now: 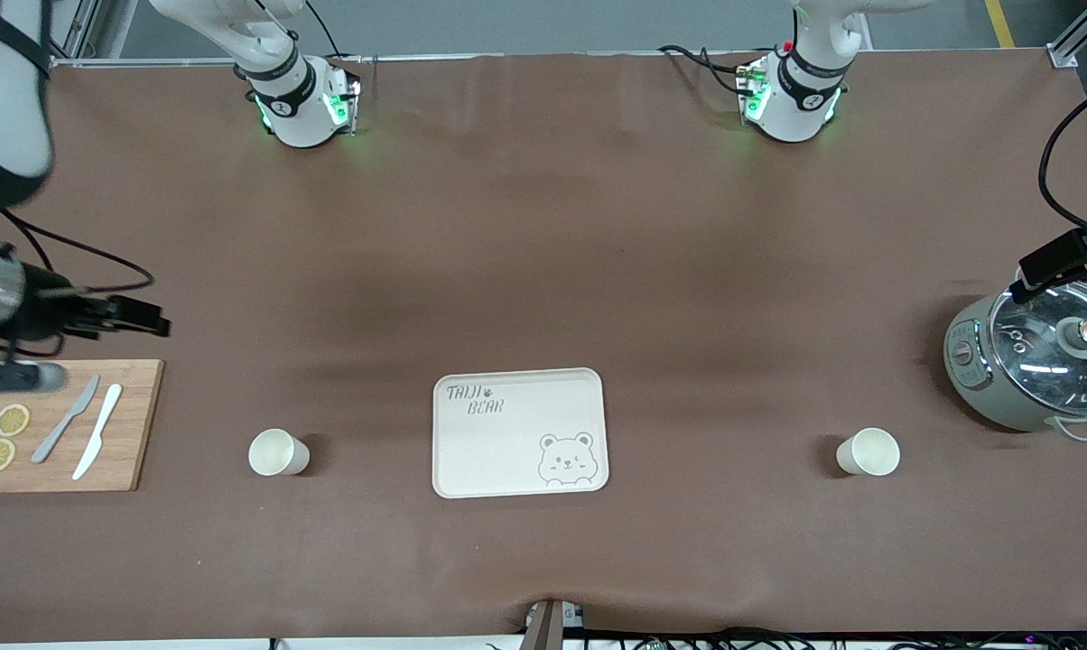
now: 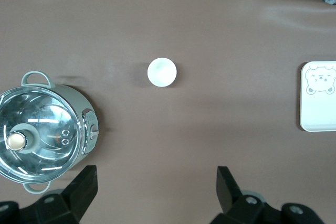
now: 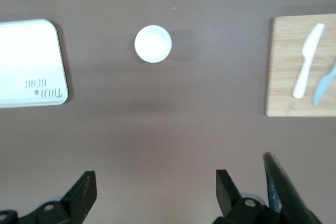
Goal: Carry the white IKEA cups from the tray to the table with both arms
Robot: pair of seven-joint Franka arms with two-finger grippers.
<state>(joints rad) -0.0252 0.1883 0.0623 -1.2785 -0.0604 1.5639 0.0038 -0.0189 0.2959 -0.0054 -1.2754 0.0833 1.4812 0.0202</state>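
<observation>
both grippers (image 2: 155, 192) (image 3: 152, 195) aloft, fingers wide apart

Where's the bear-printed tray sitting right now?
In the front view the bear-printed tray lies flat mid-table, between the two white cups, apart from both and with nothing on it.

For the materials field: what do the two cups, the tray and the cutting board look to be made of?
Both white cups: matte off-white, no gloss or highlights; plastic or unglazed ceramic, cannot tell which. Bear-printed tray: matte cream with a moulded rim and rounded corners, probably plastic or a fibre composite. Cutting board: light brown with visible grain, likely wood or bamboo.
</observation>
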